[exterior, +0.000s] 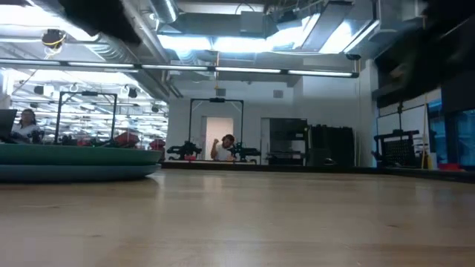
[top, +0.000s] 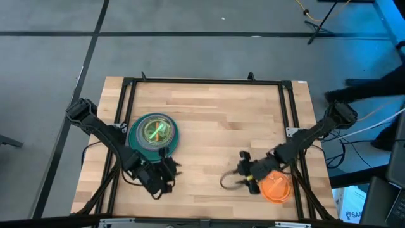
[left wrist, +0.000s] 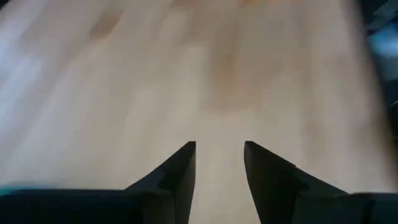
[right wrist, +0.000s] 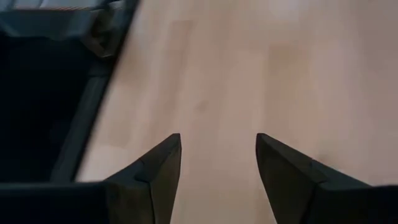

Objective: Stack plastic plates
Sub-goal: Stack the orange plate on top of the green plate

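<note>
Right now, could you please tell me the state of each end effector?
Left end effector: open, holding nothing, over bare wooden table.
Right end effector: open, holding nothing, over the table.

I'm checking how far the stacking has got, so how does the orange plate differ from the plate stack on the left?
The orange plate lies alone near the table's front right, partly under the right arm; the plate stack sits midway back on the left, uncovered. The orange plate is smaller and a single disc; the stack is wider, with a teal rim around a green centre. Both are round and rest on the wooden table.
</note>
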You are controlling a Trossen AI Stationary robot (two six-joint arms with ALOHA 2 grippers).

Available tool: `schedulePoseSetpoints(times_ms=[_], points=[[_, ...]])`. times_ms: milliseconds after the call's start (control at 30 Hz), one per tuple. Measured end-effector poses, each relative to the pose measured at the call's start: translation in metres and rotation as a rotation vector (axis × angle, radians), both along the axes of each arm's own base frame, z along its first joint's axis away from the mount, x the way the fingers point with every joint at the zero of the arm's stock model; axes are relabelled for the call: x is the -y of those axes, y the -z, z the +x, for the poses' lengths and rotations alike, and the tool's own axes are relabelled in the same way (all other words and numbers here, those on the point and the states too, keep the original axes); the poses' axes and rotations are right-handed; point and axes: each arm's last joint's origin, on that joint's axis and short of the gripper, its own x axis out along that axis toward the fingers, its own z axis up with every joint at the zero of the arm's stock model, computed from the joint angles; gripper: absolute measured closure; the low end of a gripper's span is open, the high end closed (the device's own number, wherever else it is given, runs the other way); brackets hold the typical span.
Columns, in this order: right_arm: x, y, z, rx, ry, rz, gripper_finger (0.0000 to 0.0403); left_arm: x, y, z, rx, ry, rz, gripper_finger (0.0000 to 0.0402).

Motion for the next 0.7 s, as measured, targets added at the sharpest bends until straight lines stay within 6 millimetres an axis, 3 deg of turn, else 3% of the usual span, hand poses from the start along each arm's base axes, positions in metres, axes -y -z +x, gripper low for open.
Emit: schedulePoseSetpoints(times_ms=[200, 433, 700], points=[[-0.039, -0.008, -0.027, -0.028, -0.081, 0.061, 0.0205, 0.024, 0.007, 0.016, 0.238, 0.085, -0.115, 0.0272], [-0.068, -0.002, -0.070, -0.184, -0.094, 0.128, 0.0205, 0.039, 0.036, 0.041, 0.310, 0.133, -0.194, 0.0272], [-0.066, 0.016, -0.116, -0.379, 0.127, 0.007, 0.0205, 0.032, 0.046, 0.053, 0.328, 0.074, -0.192, 0.0272]])
